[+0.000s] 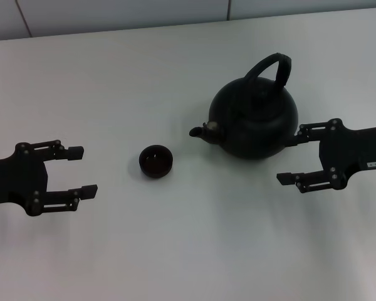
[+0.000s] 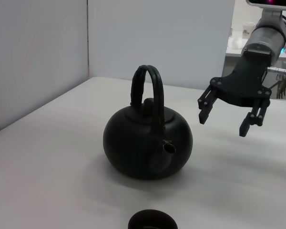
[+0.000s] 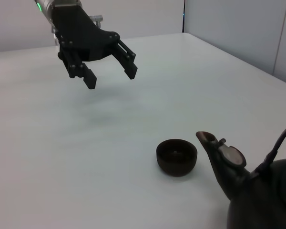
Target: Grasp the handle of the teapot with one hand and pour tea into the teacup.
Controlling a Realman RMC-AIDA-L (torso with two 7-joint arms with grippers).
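Teapot (image 1: 255, 119): upright on the worktop (image 1: 175, 251), spout toward the teacup (image 1: 156, 160) just beside it.
Handle (image 1: 271, 69): arched over the lid, untouched.
Right tool (image 1: 292, 155): wide open, empty, right beside the teapot's body.
Left tool (image 1: 83, 170): wide open, empty, near the teacup.

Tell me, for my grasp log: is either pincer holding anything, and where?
Nothing is held. Left pincer and right pincer are open, clear of teapot.

Open table (image 1: 194, 251) around teapot (image 1: 257, 122) and teacup (image 1: 155, 161)
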